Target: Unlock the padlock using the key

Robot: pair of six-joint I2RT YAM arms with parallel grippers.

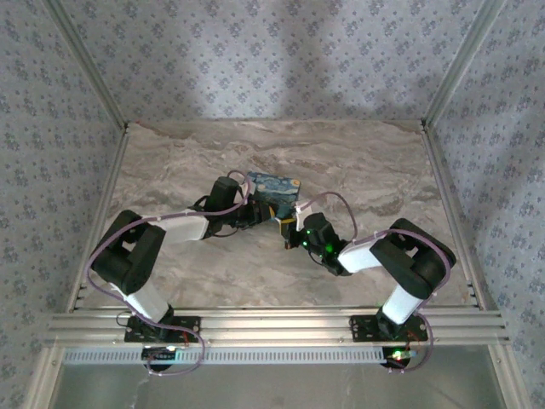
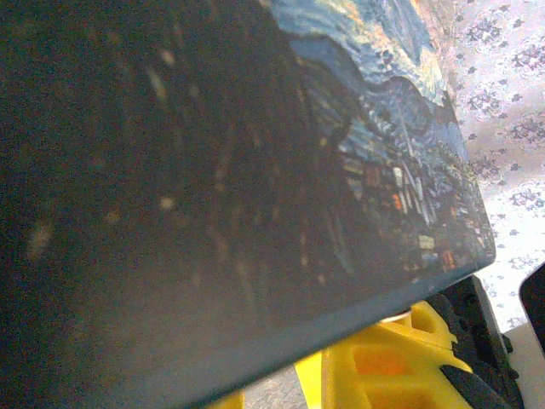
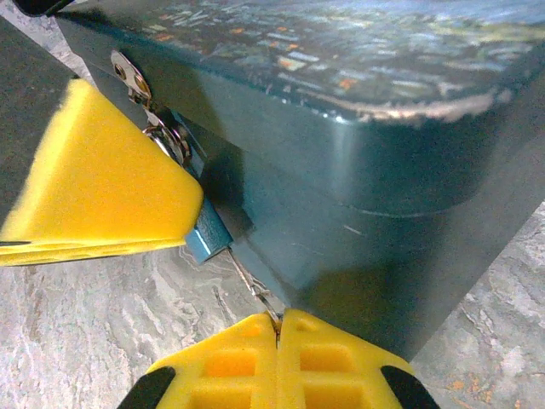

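Slippage threatens: right tool [image 3: 278, 328] pinches shut on the thin key [image 3: 254, 290] under the padlock [image 3: 209, 240] hanging on the box [image 3: 358, 170] — a hard twist could bend it. Whether the left tool [image 1: 254, 215] grips anything cannot be told.

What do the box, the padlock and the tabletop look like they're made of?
Box: likely metal tin, glossy dark-teal paint, printed lid; sheen and chipped print at the lid edge. Padlock: seemingly metal, shiny blue finish; mostly hidden, so unsure. Tabletop: veined grey-beige marble look, matte; stone or printed laminate, can't tell.
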